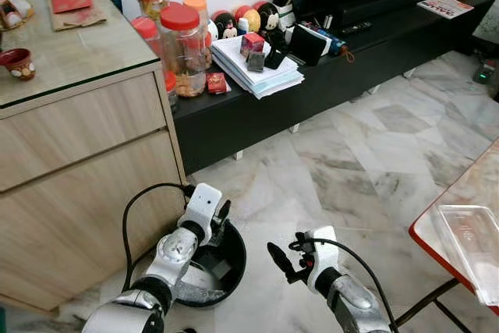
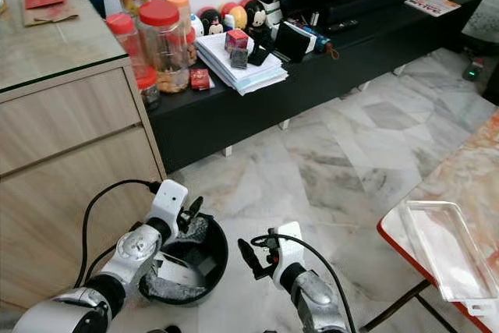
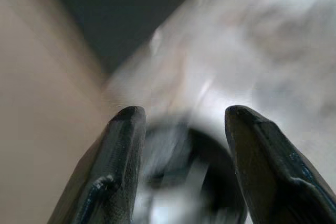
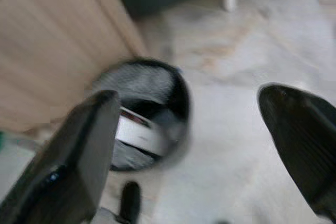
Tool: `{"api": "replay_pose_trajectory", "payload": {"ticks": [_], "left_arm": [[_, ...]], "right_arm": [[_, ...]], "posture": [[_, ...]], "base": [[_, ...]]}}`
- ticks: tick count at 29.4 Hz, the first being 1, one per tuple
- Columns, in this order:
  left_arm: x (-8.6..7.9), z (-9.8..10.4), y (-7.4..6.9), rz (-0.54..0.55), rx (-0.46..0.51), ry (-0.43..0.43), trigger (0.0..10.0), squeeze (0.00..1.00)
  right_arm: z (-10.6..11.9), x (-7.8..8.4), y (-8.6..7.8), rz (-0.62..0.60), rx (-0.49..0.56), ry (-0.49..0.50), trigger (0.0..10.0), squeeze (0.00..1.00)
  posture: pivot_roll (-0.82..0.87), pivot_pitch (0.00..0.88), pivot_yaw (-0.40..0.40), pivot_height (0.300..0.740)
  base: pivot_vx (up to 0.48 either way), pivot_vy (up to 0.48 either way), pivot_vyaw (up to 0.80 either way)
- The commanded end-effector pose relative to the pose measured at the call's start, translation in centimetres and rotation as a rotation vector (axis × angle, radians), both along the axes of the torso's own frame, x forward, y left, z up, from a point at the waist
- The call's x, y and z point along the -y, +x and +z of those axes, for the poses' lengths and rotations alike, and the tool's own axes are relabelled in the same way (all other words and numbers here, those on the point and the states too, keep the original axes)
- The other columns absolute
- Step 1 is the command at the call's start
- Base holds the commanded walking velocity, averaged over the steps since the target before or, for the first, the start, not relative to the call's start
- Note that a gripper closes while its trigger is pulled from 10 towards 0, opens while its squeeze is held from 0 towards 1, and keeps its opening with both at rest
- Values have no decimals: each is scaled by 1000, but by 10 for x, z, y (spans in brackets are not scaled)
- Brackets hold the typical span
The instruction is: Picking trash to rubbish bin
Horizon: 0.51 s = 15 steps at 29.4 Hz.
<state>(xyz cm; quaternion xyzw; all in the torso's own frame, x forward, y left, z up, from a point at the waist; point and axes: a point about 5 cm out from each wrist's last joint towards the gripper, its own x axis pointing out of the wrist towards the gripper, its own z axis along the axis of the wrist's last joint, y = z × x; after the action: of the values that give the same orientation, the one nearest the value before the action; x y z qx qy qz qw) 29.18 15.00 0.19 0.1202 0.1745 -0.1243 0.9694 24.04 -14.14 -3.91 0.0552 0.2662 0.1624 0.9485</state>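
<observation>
The black rubbish bin [image 2: 187,267] is standing on the marble floor [image 1: 374,169], just beside the wooden cabinet [image 1: 78,161], at roughly 7 o'clock in the head views. Something white is lying inside the bin [image 4: 139,132]; the blurred wrist view is not showing what it is.

The left gripper [image 1: 221,216] is hovering over the far rim of the bin at its 11 o'clock side, with fingers [image 3: 123,145] spread apart and nothing between them. Its wrist view is looking down at the bin, heavily blurred.

The right gripper [image 2: 248,256] is hanging above bare floor at 3 o'clock from the bin, near but not touching it. Its fingers [image 4: 89,145] are parted wide and holding nothing.

At 12 o'clock, a low black TV bench [image 1: 374,52] is carrying red-lidded jars [image 1: 183,44], a stack of papers [image 1: 257,72] and small figurines [image 1: 249,17]. At 4 o'clock, a clear plastic tray [image 2: 440,247] is lying on the red-edged table [image 1: 425,243].
</observation>
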Motion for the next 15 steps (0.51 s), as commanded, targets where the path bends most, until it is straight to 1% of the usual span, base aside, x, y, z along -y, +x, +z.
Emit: {"api": "replay_pose_trajectory", "payload": {"ticks": [1, 3, 4, 5, 7, 11, 15], "left_arm": [[-21, -23, -22, 107, -131, 24, 10000, 0], [-31, -32, -31, 159, -183, 38, 10000, 0], [-45, -45, -49, 245, -271, 35, 10000, 0], [-54, -54, -63, 295, -330, 44, 10000, 0], [-60, -61, -74, 330, -369, 45, 10000, 0], [-70, -69, -92, 392, -428, 46, 10000, 0], [-73, -71, -96, 411, -439, 44, 10000, 0]], "right_arm": [[-14, 15, -16, -77, -93, -67, 10000, 0], [-20, 18, -22, -98, -130, -94, 10000, 0], [-28, 22, -34, -125, -185, -126, 10000, 0], [-33, 25, -43, -159, -225, -122, 10000, 0], [-38, 28, -51, -184, -258, -135, 10000, 0], [-45, 31, -65, -236, -302, -149, 10000, 0], [-48, 29, -70, -265, -315, -144, 10000, 0]], "posture": [[-93, 65, -9, 740], [-91, 58, 2, 740], [-92, 53, 12, 740], [-96, 47, 22, 740], [-95, 44, 31, 740], [-78, 31, 45, 740], [-79, 17, 62, 740]], "base": [[0, 0, 0], [0, 0, 0], [0, 0, 0], [0, 0, 0], [0, 0, 0], [0, 0, 0], [0, 0, 0]]}}
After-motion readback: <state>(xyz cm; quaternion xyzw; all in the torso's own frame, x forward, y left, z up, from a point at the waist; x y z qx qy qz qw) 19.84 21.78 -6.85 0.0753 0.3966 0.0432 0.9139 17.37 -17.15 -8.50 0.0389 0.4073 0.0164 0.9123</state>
